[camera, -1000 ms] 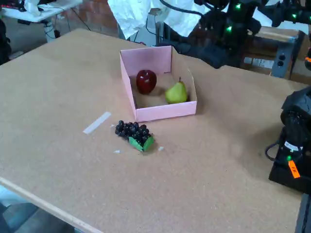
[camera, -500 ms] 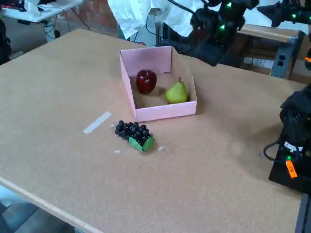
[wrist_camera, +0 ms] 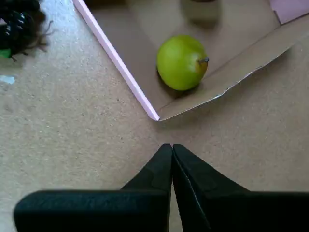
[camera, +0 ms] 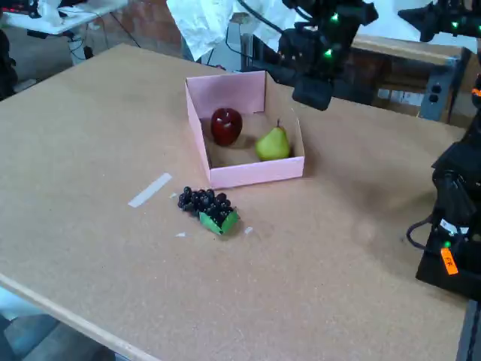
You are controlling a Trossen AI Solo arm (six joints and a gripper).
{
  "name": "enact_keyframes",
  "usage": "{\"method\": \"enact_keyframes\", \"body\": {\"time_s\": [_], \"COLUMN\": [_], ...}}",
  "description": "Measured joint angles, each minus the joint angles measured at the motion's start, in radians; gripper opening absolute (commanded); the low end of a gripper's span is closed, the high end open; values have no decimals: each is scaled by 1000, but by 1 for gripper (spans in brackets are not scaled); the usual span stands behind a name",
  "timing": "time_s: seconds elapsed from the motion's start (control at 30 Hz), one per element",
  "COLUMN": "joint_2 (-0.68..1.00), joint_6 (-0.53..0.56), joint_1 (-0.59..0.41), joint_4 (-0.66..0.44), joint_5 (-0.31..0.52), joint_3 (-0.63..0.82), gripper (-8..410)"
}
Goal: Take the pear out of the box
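Note:
The yellow-green pear point(camera: 273, 144) lies in the near right corner of the pink box point(camera: 255, 172), beside a dark red apple point(camera: 226, 125). In the wrist view the pear point(wrist_camera: 182, 62) rests just inside the box's corner point(wrist_camera: 155, 116), its stem pointing right. My gripper point(wrist_camera: 172, 147) is shut, its black fingertips touching, held over bare table just outside that corner. In the fixed view the gripper point(camera: 311, 92) hangs in the air behind the box's far right side, well above the table.
A dark grape bunch point(camera: 207, 207) with a green leaf lies on the table in front of the box, and shows at the wrist view's top left point(wrist_camera: 17, 24). A strip of tape point(camera: 149, 189) lies left of it. Black equipment point(camera: 455, 226) stands at the table's right edge.
The arm has swung left and come closer to the box, now hanging near its far right side. The fruits and the box have not moved.

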Motion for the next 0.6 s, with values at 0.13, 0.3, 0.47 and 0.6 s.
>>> {"method": "enact_keyframes", "body": {"time_s": [0.13,0.3,0.47,0.6], "joint_2": [69,158,232,283], "joint_6": [-7,-29,-61,-86], "joint_1": [-7,-13,-15,-26], "joint_4": [2,-20,-29,-35], "joint_5": [0,0,1,0], "joint_3": [42,127,212,269], "gripper": [0,0,0,0]}}
